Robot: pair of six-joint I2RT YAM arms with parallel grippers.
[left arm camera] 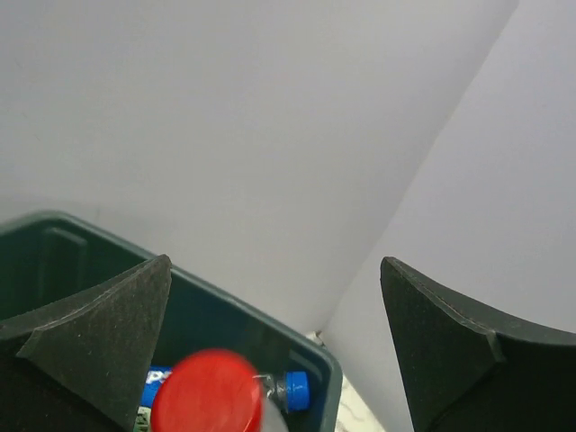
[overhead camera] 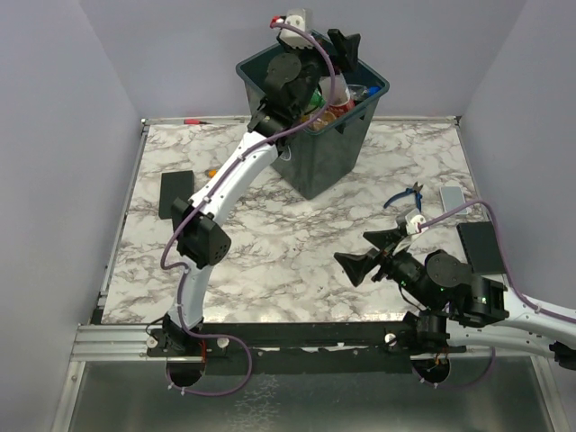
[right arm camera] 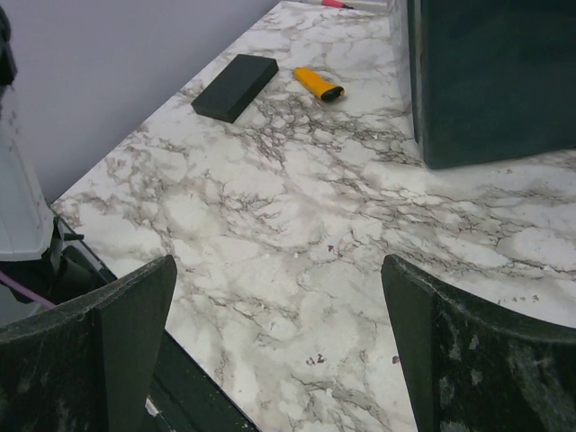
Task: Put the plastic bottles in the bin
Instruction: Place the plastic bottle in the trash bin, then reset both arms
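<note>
The left fingers (left arm camera: 99, 333) stand spread wide above the dark green bin (overhead camera: 324, 153) at the far side of the tabletop (overhead camera: 288, 243), gripping nothing. A red-capped bottle (left arm camera: 207, 393) and a blue-capped bottle (left arm camera: 295, 389) lie inside, below them. The right fingers (right arm camera: 108, 342) — also parted, empty — hover over the tabletop at near right, well apart from the bin.

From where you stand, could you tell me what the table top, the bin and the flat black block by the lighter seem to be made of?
Table top: white with grey veins and a sheen, so marble or marble-print laminate; I cannot tell which. Bin: dark green, likely moulded plastic by its smooth, slightly glossy walls and thin rim. Black block: matte, sharp-edged, perhaps foam or rubber.
</note>
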